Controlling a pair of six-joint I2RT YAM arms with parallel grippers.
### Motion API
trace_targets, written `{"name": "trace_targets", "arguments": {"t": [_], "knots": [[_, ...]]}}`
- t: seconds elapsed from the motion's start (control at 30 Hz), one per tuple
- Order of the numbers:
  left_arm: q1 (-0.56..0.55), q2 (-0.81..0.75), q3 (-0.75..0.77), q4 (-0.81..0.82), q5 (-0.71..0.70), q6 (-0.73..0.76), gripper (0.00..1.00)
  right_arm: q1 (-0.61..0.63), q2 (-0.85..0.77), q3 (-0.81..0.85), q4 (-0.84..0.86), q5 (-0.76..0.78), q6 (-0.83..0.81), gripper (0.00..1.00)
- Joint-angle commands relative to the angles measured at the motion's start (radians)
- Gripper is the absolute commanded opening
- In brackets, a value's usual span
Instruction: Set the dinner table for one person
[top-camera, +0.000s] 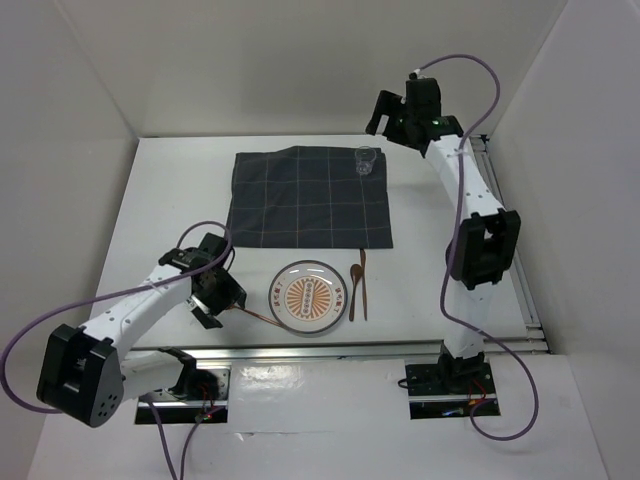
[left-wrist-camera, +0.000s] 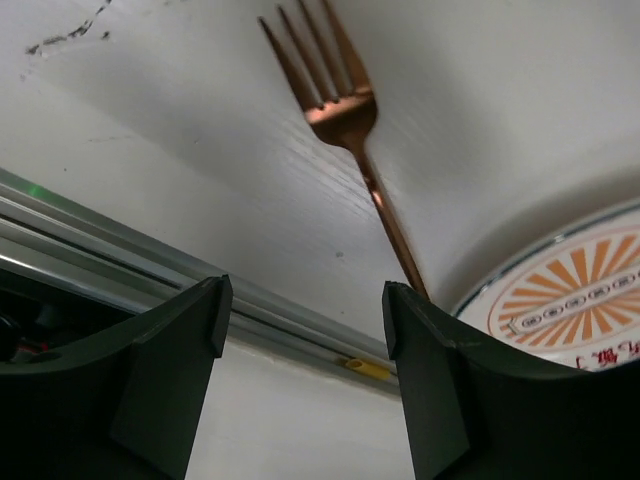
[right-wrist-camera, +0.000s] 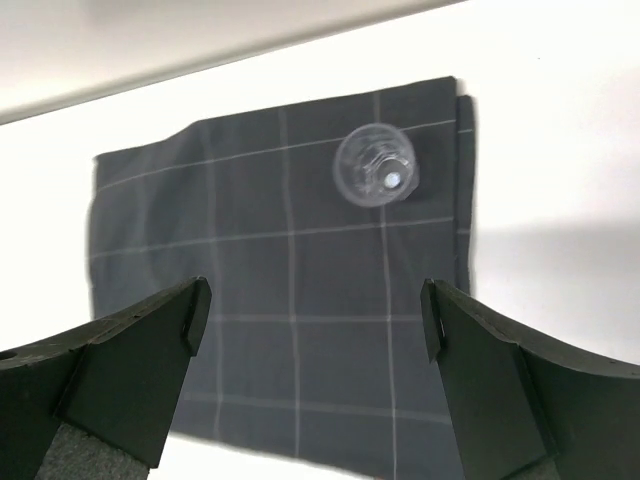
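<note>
The white dinner table (top-camera: 180, 190) carries a dark grey checked cloth (top-camera: 310, 197) at the back middle, with a clear glass (top-camera: 367, 161) on its far right corner. A plate with an orange sunburst (top-camera: 309, 296) sits near the front edge. A copper fork (left-wrist-camera: 345, 110) lies left of the plate, its handle running under the rim (left-wrist-camera: 560, 300). My left gripper (top-camera: 222, 303) is open and empty, hovering over the fork's tined end. My right gripper (top-camera: 383, 112) is open and empty, raised above the cloth (right-wrist-camera: 290, 300) and glass (right-wrist-camera: 376, 168).
A copper spoon (top-camera: 352, 287) and a second copper utensil (top-camera: 364, 285) lie side by side right of the plate. An aluminium rail (left-wrist-camera: 150, 265) edges the table just below the left gripper. White walls enclose the left, back and right.
</note>
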Motion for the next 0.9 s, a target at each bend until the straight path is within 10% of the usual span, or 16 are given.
{"name": "trace_targets", "arguments": {"t": [0.0,0.27,0.73,0.87], "knots": [[-0.012,0.007,-0.051,0.094,-0.023,-0.176,0.78,0.012,-0.128,-0.117,0.055,-0.062,-0.010,1.00],[-0.055,0.156,-0.002,0.183,-0.025,-0.236,0.70,0.071,-0.326,-0.407,0.136,-0.142,-0.010,0.96],[-0.068,0.247,-0.058,0.237,-0.046,-0.285,0.51,0.092,-0.386,-0.444,0.078,-0.104,-0.029,0.96],[-0.058,0.247,-0.067,0.237,-0.055,-0.273,0.32,0.092,-0.386,-0.444,0.068,-0.095,-0.029,0.95]]}}
